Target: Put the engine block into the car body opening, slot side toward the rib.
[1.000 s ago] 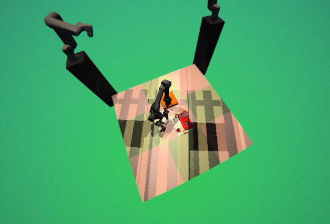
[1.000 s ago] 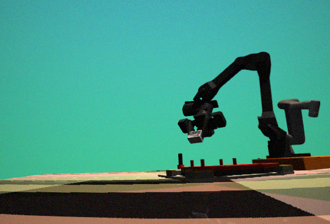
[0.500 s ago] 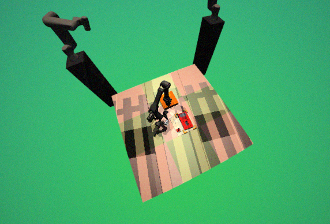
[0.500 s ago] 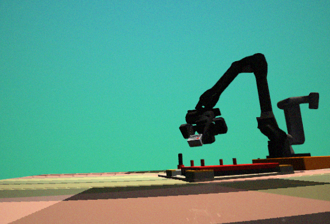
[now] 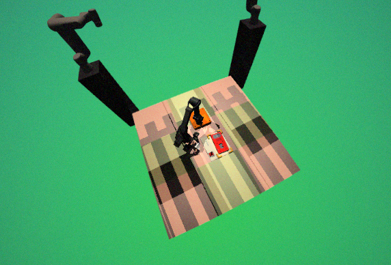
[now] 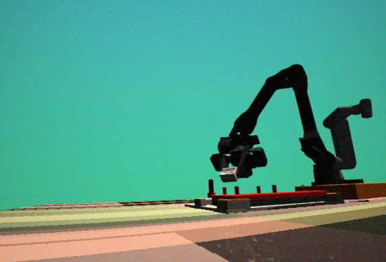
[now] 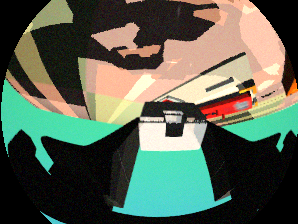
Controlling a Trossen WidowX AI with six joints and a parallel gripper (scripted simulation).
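The engine block is a small pale grey-white box with a dark slot in its face. My gripper is shut on it, with one finger on each side. In the exterior view the block hangs tilted in the air, above the height of the car body. The car body is a flat red plate with a grey window and a dark opening. In the top view the gripper is left of it. The rib cannot be made out.
The car body lies on a pale board with yellow-marked corner blocks. Short red pegs stand at the car body, and a taller dark post near its end. My arm stands on an orange base. Two pillars carrying grey arms stand beyond the table.
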